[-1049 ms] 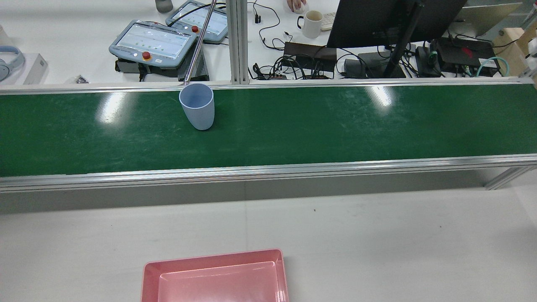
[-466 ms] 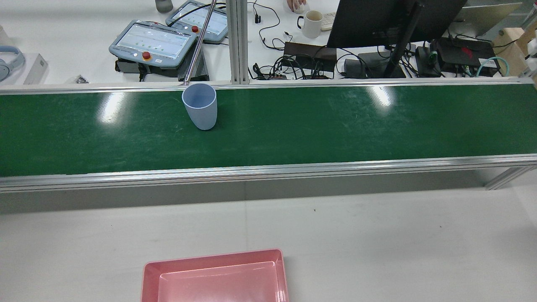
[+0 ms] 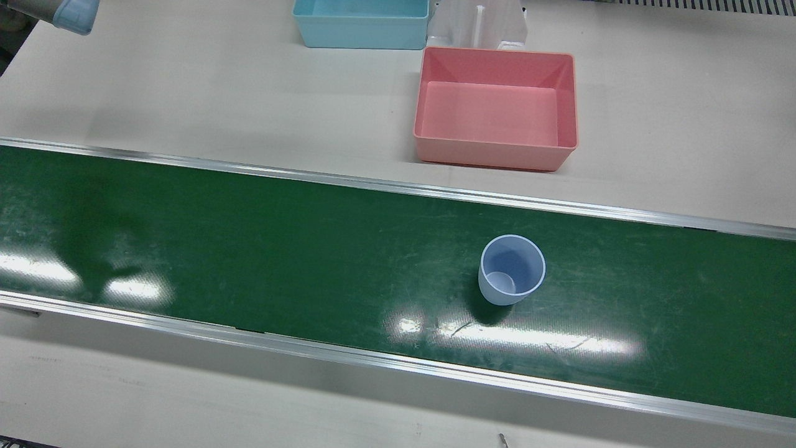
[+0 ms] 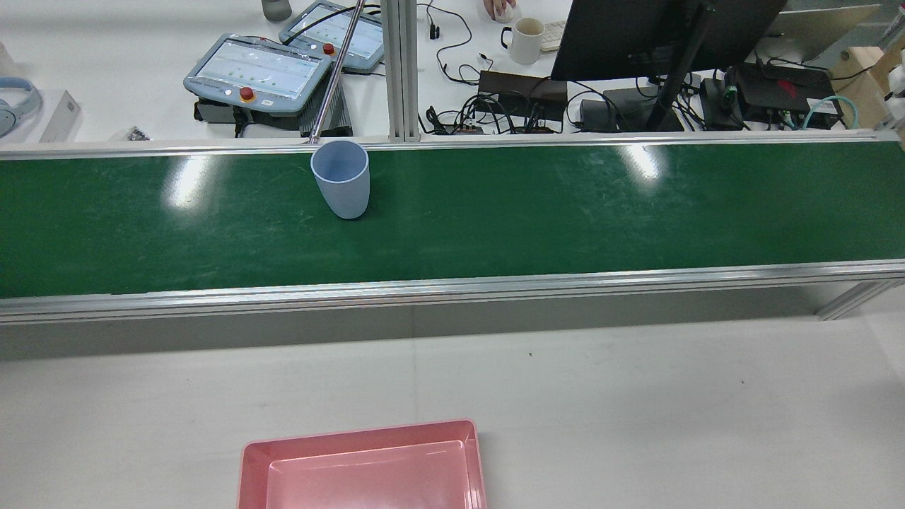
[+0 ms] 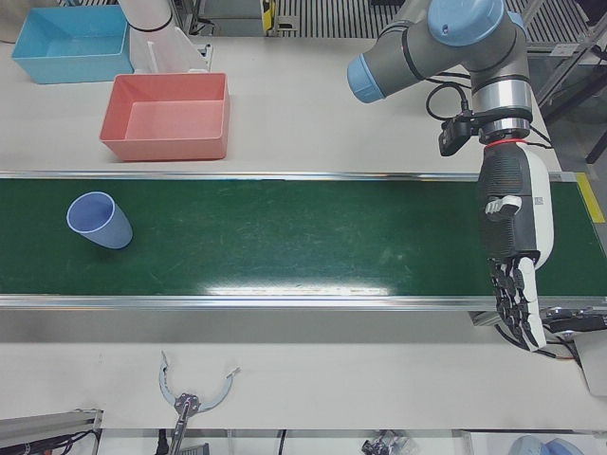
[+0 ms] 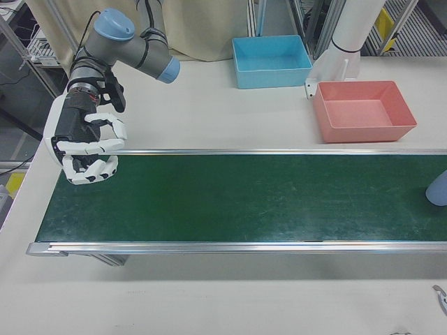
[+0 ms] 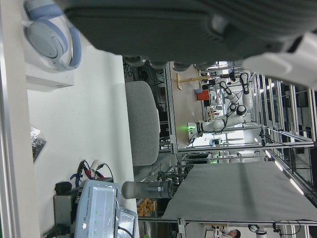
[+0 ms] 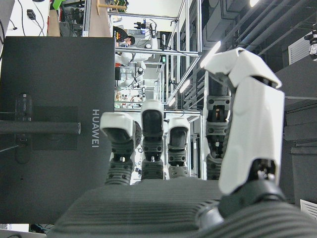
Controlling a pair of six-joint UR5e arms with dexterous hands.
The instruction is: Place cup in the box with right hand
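A light blue cup (image 3: 511, 270) stands upright on the green conveyor belt (image 3: 249, 249); it also shows in the rear view (image 4: 341, 178), the left-front view (image 5: 99, 220) and at the right edge of the right-front view (image 6: 438, 188). The pink box (image 3: 491, 152) sits empty on the white table beside the belt, also seen in the rear view (image 4: 357, 430). My right hand (image 6: 87, 150) hovers over the far end of the belt, far from the cup, fingers loosely curled and apart, holding nothing. My left hand (image 5: 512, 256) hangs over the belt's other end, fingers extended, empty.
A blue box (image 3: 360, 25) stands next to a white pedestal (image 3: 479, 25) behind the pink box. A metal tool (image 5: 190, 398) lies on the front table. Beyond the belt are teach pendants (image 4: 258, 71), a monitor (image 4: 636, 35) and cables.
The cup has shifted a little to the right along the belt in the rear view. Nothing else moved there.
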